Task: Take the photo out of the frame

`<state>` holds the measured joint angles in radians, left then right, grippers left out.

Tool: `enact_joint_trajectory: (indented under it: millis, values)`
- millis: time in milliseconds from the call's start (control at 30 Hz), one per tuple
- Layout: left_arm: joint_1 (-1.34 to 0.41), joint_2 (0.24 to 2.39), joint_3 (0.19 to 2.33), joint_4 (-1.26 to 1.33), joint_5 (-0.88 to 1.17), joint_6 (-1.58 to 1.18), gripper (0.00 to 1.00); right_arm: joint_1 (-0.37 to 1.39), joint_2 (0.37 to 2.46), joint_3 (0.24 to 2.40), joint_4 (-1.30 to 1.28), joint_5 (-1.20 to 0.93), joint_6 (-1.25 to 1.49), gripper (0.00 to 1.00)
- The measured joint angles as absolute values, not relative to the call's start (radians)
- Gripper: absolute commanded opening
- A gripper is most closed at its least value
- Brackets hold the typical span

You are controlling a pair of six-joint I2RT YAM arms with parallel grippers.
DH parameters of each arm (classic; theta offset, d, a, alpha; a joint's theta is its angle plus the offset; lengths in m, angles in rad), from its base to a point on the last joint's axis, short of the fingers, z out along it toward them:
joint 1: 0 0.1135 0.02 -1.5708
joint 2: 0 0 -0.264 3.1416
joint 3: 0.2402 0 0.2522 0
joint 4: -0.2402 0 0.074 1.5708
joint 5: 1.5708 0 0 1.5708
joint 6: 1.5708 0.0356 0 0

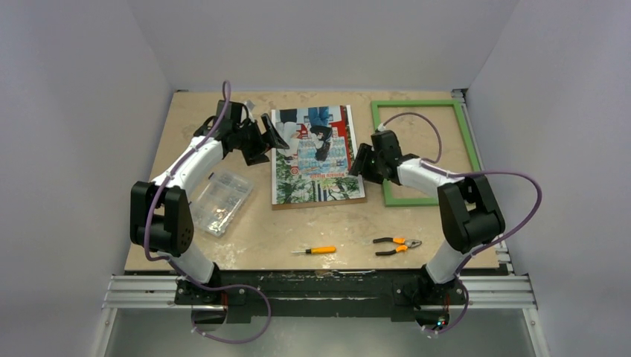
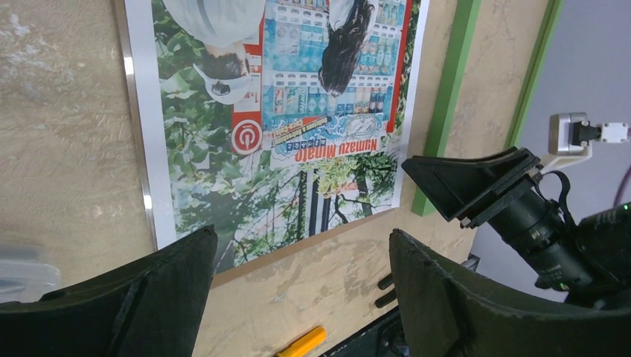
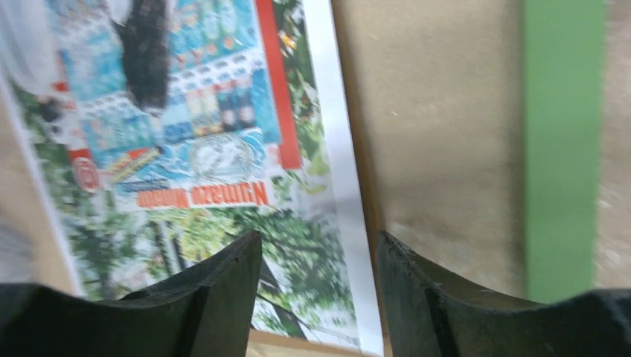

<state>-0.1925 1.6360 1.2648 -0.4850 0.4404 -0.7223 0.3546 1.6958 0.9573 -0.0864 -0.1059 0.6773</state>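
Observation:
The photo [image 1: 316,156] lies flat and picture-side up on the table, apart from the frame. The green frame [image 1: 467,141] lies to its right, with bare table showing through it. My left gripper [image 1: 271,143] hovers at the photo's left edge, open with nothing between its fingers. In the left wrist view this gripper [image 2: 301,249] looks down on the photo [image 2: 283,134] and a frame bar [image 2: 450,97]. My right gripper [image 1: 359,162] is at the photo's right edge. In the right wrist view it [image 3: 318,242] stands open over the white border of the photo [image 3: 186,149], the frame [image 3: 562,149] to its right.
A clear plastic box [image 1: 221,199] of small parts sits by the left arm. A yellow-handled screwdriver [image 1: 316,251] and pliers [image 1: 396,245] lie near the front edge. White walls close in the table on three sides.

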Motion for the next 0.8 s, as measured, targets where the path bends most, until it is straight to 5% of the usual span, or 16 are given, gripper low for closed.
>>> enact_joint_trajectory:
  millis: [200,367,533,800]
  values:
    - [-0.216,1.617,1.264,-0.505,0.368,-0.683,0.85,0.459,1.57,0.991,-0.34,0.136,0.573,0.75]
    - [-0.296,1.429,1.217,-0.493,0.247,-0.58,0.86,0.495,1.245,0.931,-0.444,0.193,0.506,0.9]
    - [-0.358,1.106,1.15,-0.429,0.193,-0.501,0.87,0.488,0.886,0.918,-0.538,0.205,0.442,0.96]
    - [-0.356,0.698,1.252,-0.514,0.176,-0.452,0.89,0.489,0.665,1.167,-0.762,0.304,0.353,0.99]
